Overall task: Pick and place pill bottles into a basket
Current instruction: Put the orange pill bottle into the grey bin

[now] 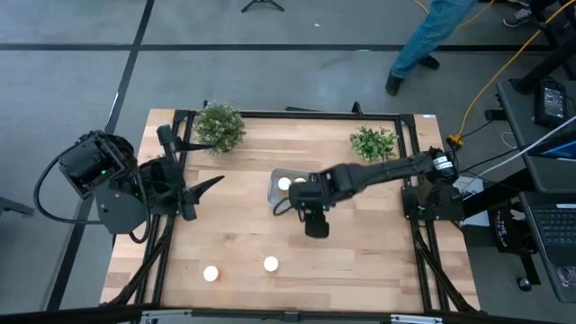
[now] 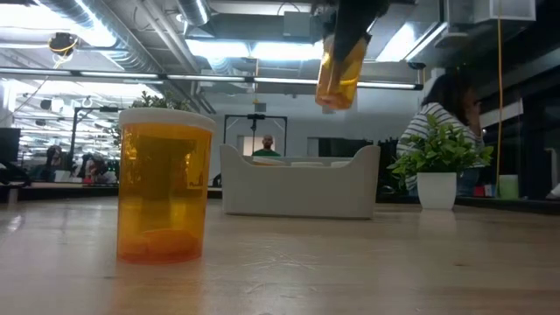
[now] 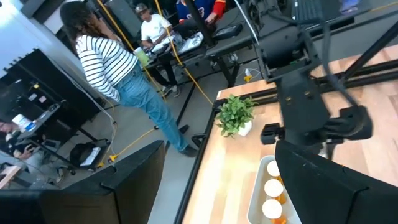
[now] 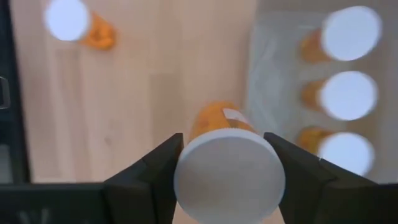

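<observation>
While the left gripper (image 1: 214, 184) waits open at nine o'clock, the right gripper (image 4: 225, 163) clamps a pill bottle (image 4: 229, 171). It hangs just beside the basket (image 1: 274, 191), holding three bottles (image 4: 348, 99).

Inventory, by count.

- Small cylindrical pill bottles (image 1: 271, 264) of orange-amber plastic with round white caps: six.
  - Three stand in the basket (image 4: 350, 94).
  - Two stand on the bare table, apart from each other.
  - One (image 2: 339, 66) is clamped in the right gripper (image 4: 227, 177).
- Small rectangular pale grey-blue basket (image 1: 274, 184) with low walls and rounded corners: one.
- Green potted plants: two, (image 1: 220, 126) and (image 1: 373, 142).
- Dark robot arms: two, (image 1: 144, 184) and (image 1: 378, 173).
- Light wooden table (image 1: 360, 261): one.
</observation>
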You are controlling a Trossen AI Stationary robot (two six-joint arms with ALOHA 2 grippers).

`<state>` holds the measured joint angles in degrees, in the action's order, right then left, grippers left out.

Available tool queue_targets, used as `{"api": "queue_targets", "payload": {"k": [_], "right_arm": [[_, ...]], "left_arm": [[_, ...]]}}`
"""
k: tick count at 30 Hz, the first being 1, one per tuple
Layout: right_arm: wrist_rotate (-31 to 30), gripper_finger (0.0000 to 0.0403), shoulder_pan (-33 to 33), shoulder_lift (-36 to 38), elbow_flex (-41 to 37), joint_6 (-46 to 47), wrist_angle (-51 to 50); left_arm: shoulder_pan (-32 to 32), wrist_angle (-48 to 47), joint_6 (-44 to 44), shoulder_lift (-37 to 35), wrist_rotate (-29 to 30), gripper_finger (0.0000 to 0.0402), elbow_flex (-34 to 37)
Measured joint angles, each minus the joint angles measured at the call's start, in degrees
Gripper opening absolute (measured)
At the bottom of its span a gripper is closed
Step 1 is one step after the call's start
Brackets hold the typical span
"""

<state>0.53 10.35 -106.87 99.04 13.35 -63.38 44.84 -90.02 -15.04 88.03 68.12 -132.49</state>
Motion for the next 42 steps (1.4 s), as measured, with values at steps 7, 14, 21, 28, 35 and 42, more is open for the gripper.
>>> {"api": "queue_targets", "payload": {"k": [7,14,21,28,35,42], "right_arm": [[0.0,0.0207,-5.6,0.0,0.0,-7.7,-0.2],[0.7,0.0200,-8.0,-1.4,-0.1,-11.4,-0.3],[1.3,0.0210,-7.9,-5.7,0.0,-12.6,-0.6],[2.2,0.0199,-8.0,-8.3,-0.1,-13.2,-0.8],[2.4,0.0210,-8.0,-8.6,-2.8,-13.0,1.2],[4.1,0.0199,-8.0,-8.5,-8.7,-11.3,3.6]], "left_arm": [[-1.1,0.0,-0.8,0.0,0.3,0.0301,0.0],[-2.3,0.0,-1.8,0.0,0.5,0.0301,0.0],[-2.3,0.0,-1.8,0.0,0.5,0.0301,0.0],[-2.3,0.0,-1.8,0.0,0.0,0.0301,0.0],[-2.2,0.0,-1.8,0.0,-0.5,0.0301,0.0],[-2.2,0.0,-1.1,0.0,-0.9,0.0301,0.0]]}}
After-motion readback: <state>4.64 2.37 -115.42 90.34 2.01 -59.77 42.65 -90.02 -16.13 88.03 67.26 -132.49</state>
